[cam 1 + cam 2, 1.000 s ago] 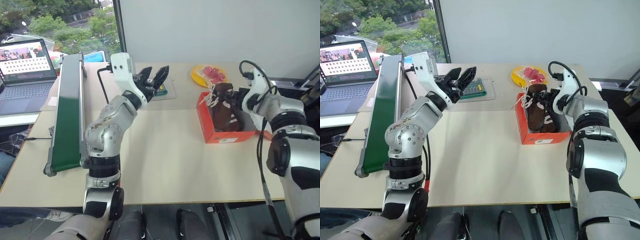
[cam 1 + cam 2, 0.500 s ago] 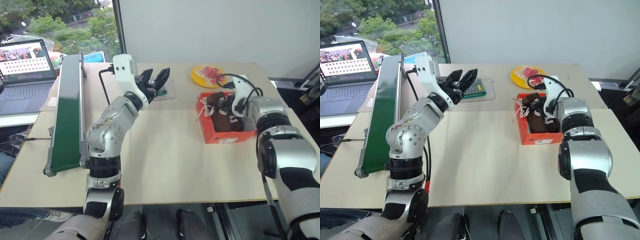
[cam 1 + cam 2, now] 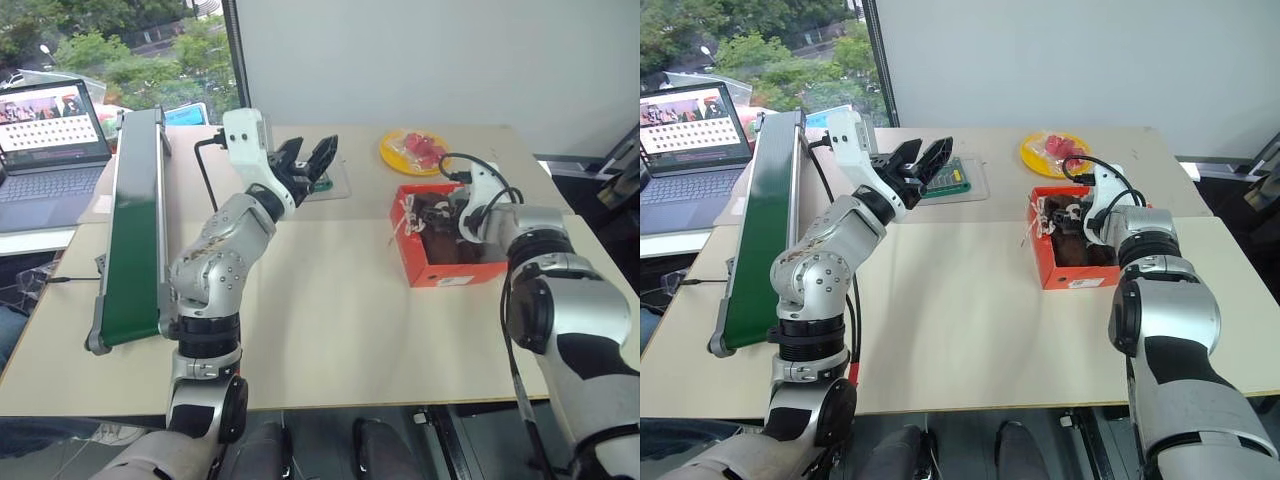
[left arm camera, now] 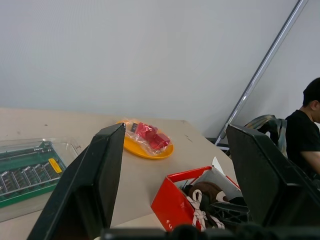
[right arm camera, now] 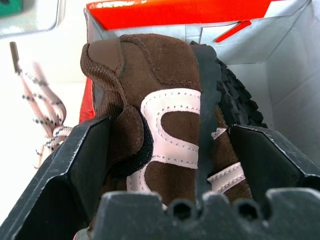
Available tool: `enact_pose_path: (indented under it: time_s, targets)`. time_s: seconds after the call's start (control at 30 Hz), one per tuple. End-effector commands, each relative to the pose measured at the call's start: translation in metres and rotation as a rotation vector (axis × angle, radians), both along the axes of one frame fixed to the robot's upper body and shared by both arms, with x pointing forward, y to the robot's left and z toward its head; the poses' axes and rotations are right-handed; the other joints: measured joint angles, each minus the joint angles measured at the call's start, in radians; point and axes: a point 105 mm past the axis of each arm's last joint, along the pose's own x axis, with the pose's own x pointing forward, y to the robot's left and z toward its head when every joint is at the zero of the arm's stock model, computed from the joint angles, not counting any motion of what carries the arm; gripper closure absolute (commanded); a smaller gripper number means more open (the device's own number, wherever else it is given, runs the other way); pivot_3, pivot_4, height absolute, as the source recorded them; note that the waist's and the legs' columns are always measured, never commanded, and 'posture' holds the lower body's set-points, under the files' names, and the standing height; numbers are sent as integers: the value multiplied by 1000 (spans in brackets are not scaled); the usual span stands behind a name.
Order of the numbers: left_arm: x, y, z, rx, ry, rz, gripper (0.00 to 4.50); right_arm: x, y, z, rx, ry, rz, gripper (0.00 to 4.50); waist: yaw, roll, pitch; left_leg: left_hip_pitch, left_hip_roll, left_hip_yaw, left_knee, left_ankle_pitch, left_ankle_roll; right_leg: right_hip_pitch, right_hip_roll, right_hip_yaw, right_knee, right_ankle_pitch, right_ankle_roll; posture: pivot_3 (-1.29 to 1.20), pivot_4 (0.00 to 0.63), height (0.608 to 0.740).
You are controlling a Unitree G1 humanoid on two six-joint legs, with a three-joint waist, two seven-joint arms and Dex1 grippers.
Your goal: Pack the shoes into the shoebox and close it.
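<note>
The shoebox (image 3: pixel 1080 262) bears a small white label with unreadable print; right hand (image 3: pixel 1077 215) and left hand (image 3: pixel 920 158) both released.

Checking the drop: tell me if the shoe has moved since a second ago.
Yes. The shoe has gone down into the shoebox, from standing tall above its rim to lying low inside it.

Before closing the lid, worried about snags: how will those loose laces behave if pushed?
The laces look floppy, draping over the shoebox wall, so they would likely bend rather than stay tucked. They seem light and could catch under the lid.
</note>
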Motion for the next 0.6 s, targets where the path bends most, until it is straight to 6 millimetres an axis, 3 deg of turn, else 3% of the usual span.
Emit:
enact_pose_path:
  time_s: [0.03,0.1,0.27,0.6]
  targets:
    - [-7,-1,14,-15,-60,-12,1108,1,1,1,-97,-5,48,15,0,0,0,0,0,0,0,0,0,0,0,0,0,0,0,0,150,740]
    - [-7,-2,14,-16,-59,-14,1108,4,7,11,-109,-48,86,15,1,0,0,0,0,0,0,0,0,0,0,0,0,0,0,0,150,740]
    - [-7,-2,13,-14,-57,-17,1108,9,20,45,62,-147,135,15,-1,0,0,0,0,0,0,0,0,0,0,0,0,0,0,0,150,740]
    - [-7,-3,13,-15,-59,-20,1108,9,12,94,34,-291,184,15,-1,0,0,0,0,0,0,0,0,0,0,0,0,0,0,0,150,740]
